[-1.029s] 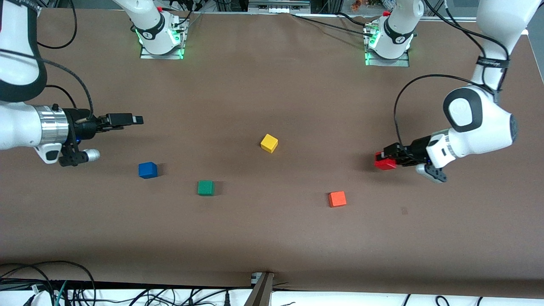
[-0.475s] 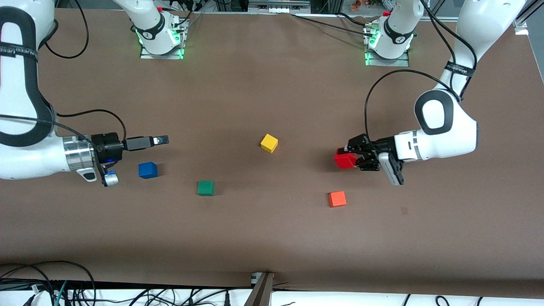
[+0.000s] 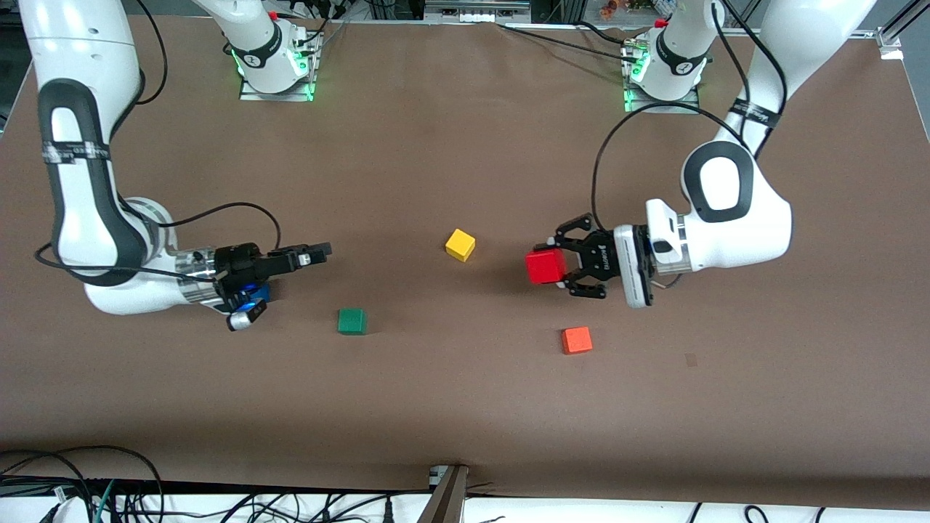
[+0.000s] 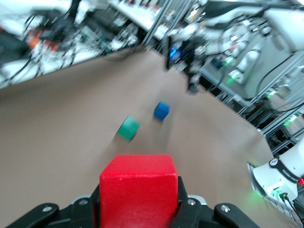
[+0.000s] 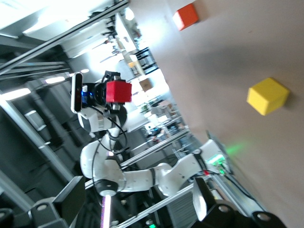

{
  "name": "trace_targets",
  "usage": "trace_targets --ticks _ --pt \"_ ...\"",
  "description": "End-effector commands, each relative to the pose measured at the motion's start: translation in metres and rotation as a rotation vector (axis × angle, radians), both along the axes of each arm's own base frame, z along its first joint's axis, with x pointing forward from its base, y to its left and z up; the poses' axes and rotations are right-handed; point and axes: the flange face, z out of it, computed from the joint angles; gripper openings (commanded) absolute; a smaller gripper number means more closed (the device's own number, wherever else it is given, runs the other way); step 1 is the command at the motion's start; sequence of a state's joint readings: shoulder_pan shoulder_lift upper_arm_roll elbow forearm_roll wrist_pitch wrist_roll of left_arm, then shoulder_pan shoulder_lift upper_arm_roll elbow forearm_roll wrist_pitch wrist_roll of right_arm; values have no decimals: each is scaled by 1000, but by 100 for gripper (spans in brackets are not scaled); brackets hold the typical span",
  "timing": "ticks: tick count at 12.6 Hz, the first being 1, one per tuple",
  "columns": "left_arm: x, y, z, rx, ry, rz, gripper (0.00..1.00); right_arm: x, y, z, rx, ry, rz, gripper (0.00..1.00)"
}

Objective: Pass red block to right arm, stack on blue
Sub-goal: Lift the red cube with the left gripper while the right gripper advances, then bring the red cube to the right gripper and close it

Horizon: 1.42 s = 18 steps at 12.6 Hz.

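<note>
Red block (image 3: 545, 266) sits clamped in my left gripper (image 3: 561, 266); right gripper (image 3: 311, 254) spread wide, empty. Handover and stacking on blue (image 4: 161, 110) remain (pickup done).

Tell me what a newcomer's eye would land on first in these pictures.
The red block, clamped in the left gripper above the table, beside the yellow cube. Next, the right gripper, open in the air above the table near the blue cube, which its wrist mostly hides. The green cube and orange cube lie nearer the front camera.
</note>
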State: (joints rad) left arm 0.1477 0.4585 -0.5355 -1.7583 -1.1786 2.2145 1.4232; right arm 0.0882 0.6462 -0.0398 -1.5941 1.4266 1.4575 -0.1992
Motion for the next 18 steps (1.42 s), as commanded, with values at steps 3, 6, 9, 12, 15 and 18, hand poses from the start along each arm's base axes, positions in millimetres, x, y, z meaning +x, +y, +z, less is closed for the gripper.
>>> trace_targets --ticks 3,6,9,12,15,18 --pt "-5 -50 6 -85 -194 -26 1 -9 55 -11 100 -13 -83 100" --pt "-17 -87 -1 -109 -197 -29 0 -17 95 -15 161 3 -146 100" --pt "-23 -122 -19 -136 -236 15 0 -25 120 -21 193 -26 -173 100" --pt "-25 -146 -33 -128 -241 30 0 -31 134 -22 241 -29 -204 100" --pt "-20 -148 -33 -147 -232 52 0 -37 142 -28 246 -55 -202 100" --pt "-17 -151 -33 -169 -221 70 0 -39 145 -39 250 -72 -220 100"
